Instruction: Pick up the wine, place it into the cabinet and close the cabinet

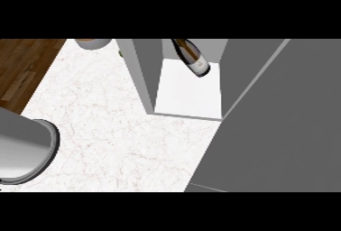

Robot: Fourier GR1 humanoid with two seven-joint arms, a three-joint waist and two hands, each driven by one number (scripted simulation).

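Note:
The wine bottle (191,57) leans at a slant inside the open cabinet (148,72), toward the back of its white floor, its dark neck pointing to the view's top and its pale label facing me. A wide grey door panel (286,126) fills the right side of the view and reaches the cabinet's right edge. My left forearm (20,149) shows as a grey cylinder with a dark rim at the lower left, above the marble counter (113,131). Neither hand shows. Nothing touches the bottle.
A pale round vessel (92,43) sits at the counter's far edge, left of the cabinet. Dark wooden floor (23,63) lies beyond the counter's left edge. Bare marble stretches between the forearm and the cabinet.

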